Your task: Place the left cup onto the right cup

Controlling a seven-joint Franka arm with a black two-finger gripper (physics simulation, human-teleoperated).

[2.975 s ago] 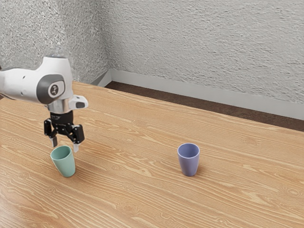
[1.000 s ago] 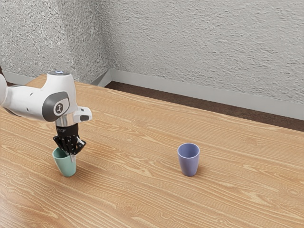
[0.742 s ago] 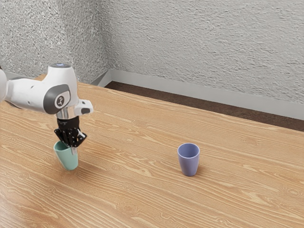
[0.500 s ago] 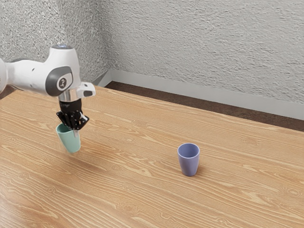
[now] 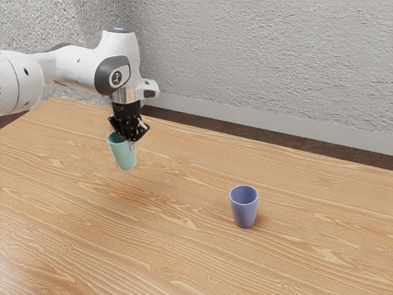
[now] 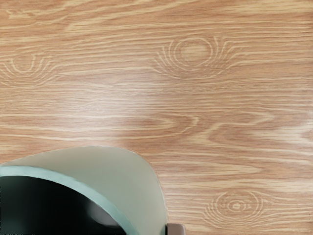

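A green cup hangs in the air, slightly tilted, well above the wooden table. My gripper is shut on its rim, with the black fingers pinching the wall from above. In the wrist view the green cup looms large just under my hand, with its dark inside showing. A purple cup stands upright on the table, far toward the exterior view's right and lower than the held cup.
The table's far edge runs along a dark floor strip below a rough grey wall. Bare wood grain lies under my hand.
My gripper shut on the green cup's rim, lifted it off the table and carried it up and toward the exterior view's right. The purple cup has stayed put.
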